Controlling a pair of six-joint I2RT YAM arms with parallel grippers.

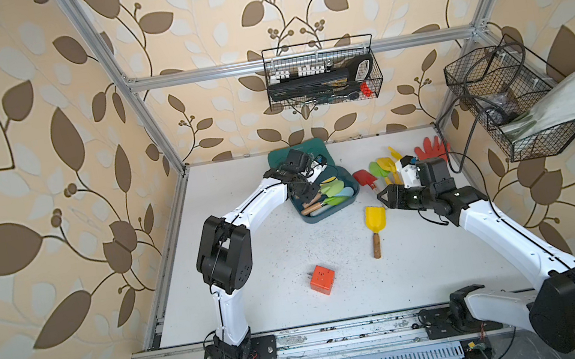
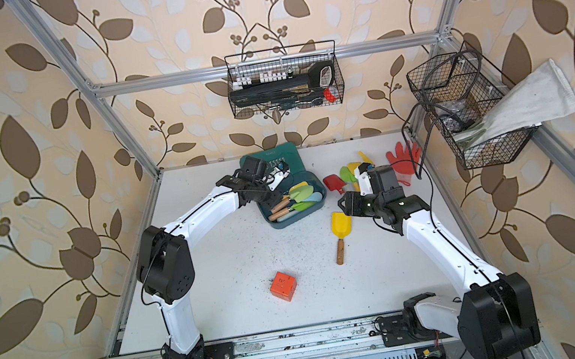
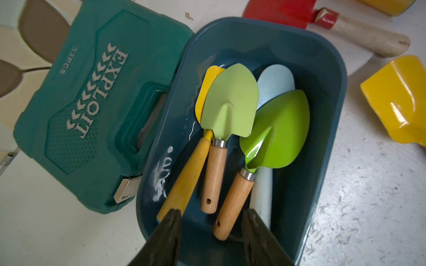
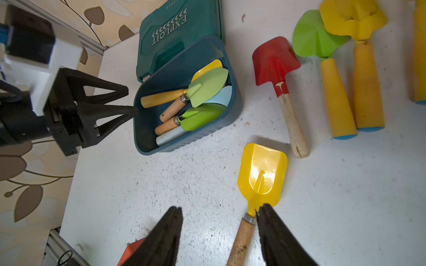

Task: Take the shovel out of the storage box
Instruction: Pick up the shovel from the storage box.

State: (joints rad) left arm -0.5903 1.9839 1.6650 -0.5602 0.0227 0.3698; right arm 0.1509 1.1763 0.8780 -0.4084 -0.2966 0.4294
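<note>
The storage box [image 3: 332,69], a dark teal-blue tub, holds several shovels: a pale green one [image 3: 230,103] and a bright green one [image 3: 279,131] with wooden handles, a yellow one [image 3: 184,184] and a light blue one [image 3: 274,80]. My left gripper [image 3: 213,217] hangs open over the box's near end. The bright green shovel's wooden handle end lies between its fingers, touching neither. In both top views the left gripper [image 1: 307,199] [image 2: 274,204] sits over the box [image 1: 355,187]. My right gripper [image 4: 220,211] [image 1: 383,196] stands open above the table with nothing in it.
A yellow shovel [image 4: 262,172] lies on the table by the right gripper's finger. A red shovel [image 4: 274,62] and yellow-handled tools [image 4: 338,92] lie beyond it. The green EXPLOIT case [image 3: 80,103] touches the box. An orange cube [image 1: 322,281] and a red glove [image 1: 431,148] are on the table.
</note>
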